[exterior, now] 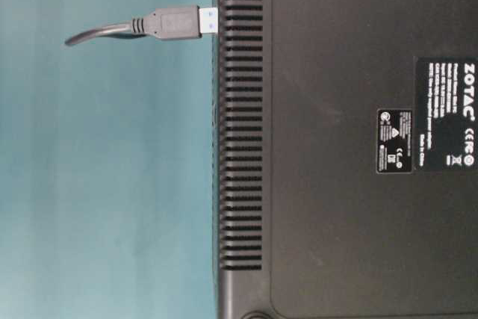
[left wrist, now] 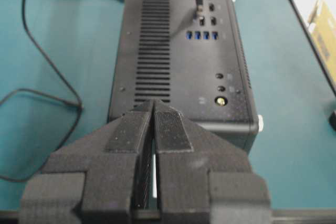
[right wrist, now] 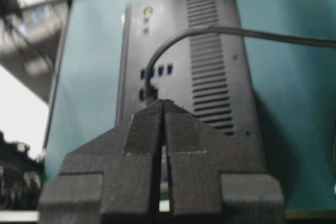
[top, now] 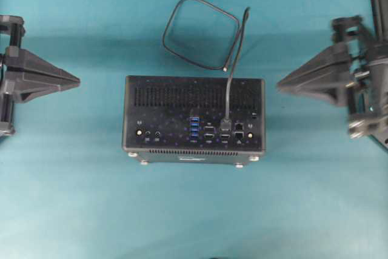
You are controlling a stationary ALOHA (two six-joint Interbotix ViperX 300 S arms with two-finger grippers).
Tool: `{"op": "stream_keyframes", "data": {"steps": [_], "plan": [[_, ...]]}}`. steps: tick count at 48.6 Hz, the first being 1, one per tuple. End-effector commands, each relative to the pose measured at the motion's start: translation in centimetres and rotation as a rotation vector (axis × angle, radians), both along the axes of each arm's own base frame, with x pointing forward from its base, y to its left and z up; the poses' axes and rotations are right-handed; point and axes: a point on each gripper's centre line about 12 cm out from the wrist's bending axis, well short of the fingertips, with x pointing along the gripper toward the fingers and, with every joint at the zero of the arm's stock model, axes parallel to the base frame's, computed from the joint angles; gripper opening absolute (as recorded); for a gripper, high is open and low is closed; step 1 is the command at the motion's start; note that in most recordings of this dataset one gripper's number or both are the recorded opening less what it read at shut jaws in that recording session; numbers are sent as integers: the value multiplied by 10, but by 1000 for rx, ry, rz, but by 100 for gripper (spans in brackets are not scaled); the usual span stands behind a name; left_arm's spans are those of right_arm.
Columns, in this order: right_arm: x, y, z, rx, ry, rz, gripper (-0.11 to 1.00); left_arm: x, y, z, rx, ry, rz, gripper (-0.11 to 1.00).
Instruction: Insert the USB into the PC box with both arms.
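You have one teal table [top: 73, 210], one computer box [top: 194, 95], two grippers and one cable [top: 182, 10] in front of you. The computer box lies at the middle of the table with its port face turned up; on that face you can count four blue ports [top: 194, 128] in a row. The left gripper [top: 77, 79] sits at the left edge of the overhead view, the right gripper [top: 279, 84] on the right, and both tips point inward at the box. On each side a bare strip of table separates the tip from the box wall, and neither gripper touches anything. In the wrist views the jaws of both grippers are pressed together, holding nothing. The cable forms one loop on the table behind the box, then arches over the vent slots; its plug [top: 225, 124] stands seated in a socket just right of the blue ports. In the table-level view the plug [exterior: 175, 23] meets the box face, with a short silver-white part of the connector still visible at the joint. Note the limits: both arms are cut off by the edges of the overhead view, the cable's free end is too small to identify, and the right wrist view is blurred, so the socket is hard to read there.
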Motion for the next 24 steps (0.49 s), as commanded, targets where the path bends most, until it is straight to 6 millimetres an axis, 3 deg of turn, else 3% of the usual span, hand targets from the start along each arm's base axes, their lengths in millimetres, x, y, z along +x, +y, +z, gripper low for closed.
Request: {"op": "stream_keyframes", "data": {"steps": [1, 6, 16, 24], "plan": [[7, 6, 21, 9, 23, 16, 2, 1, 0, 11, 3, -29, -1, 0], [15, 12, 26, 5, 78, 35, 4, 1, 0, 11, 4, -22, -2, 0], [37, 19, 18, -16, 269, 51, 14, 1, 0, 11, 2, -22, -2, 0], [52, 19, 20, -22, 365, 43, 43, 1, 0, 11, 2, -20, 0, 0]]}}
